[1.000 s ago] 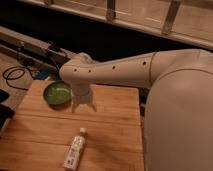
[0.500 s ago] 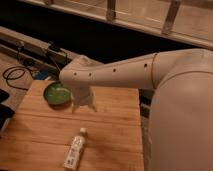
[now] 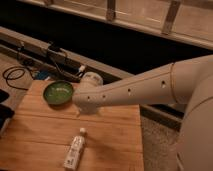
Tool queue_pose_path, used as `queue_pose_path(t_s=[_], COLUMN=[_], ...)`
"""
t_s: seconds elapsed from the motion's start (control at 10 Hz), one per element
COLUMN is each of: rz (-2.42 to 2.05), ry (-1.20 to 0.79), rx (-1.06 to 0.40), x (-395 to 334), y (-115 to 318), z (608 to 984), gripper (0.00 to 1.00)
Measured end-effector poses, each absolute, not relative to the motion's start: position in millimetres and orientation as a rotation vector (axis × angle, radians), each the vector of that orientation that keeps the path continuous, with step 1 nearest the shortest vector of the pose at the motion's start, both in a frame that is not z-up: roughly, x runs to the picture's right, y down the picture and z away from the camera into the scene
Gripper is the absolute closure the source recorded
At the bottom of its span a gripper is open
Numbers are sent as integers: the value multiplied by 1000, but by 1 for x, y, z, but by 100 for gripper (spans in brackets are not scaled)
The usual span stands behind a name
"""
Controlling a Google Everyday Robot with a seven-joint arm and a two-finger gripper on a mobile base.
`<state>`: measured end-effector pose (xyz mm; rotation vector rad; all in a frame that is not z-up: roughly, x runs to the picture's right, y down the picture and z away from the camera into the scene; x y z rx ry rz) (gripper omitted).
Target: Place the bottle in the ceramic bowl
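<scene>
The bottle [image 3: 75,151] is slim and white with a white cap and a dark-marked label. It lies on its side on the wooden table [image 3: 115,140], near the front, cap pointing away. The ceramic bowl [image 3: 58,93] is round, green and shiny inside, and sits at the table's back left. It looks empty. My gripper [image 3: 87,109] hangs from the end of the white arm [image 3: 135,90], just right of the bowl and above the table, well behind the bottle. It holds nothing that I can see.
A dark rail with cables and small devices [image 3: 55,55] runs behind the table. A black cable loop [image 3: 15,75] lies on the floor at the left. The table's right edge [image 3: 141,145] drops to a speckled floor.
The arm's end and the gripper have come down and slightly nearer, toward the table beside the bowl. The bottle and bowl have not moved.
</scene>
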<state>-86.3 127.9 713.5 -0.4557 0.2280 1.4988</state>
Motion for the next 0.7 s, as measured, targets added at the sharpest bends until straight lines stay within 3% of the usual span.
queue_pose_path(t_s=[0.4,0.7], rz=[1495,1426], ry=[204,313], rx=[-458,-486], x=[-89,-102], y=[132,149], z=[713,724], gripper=[35,35])
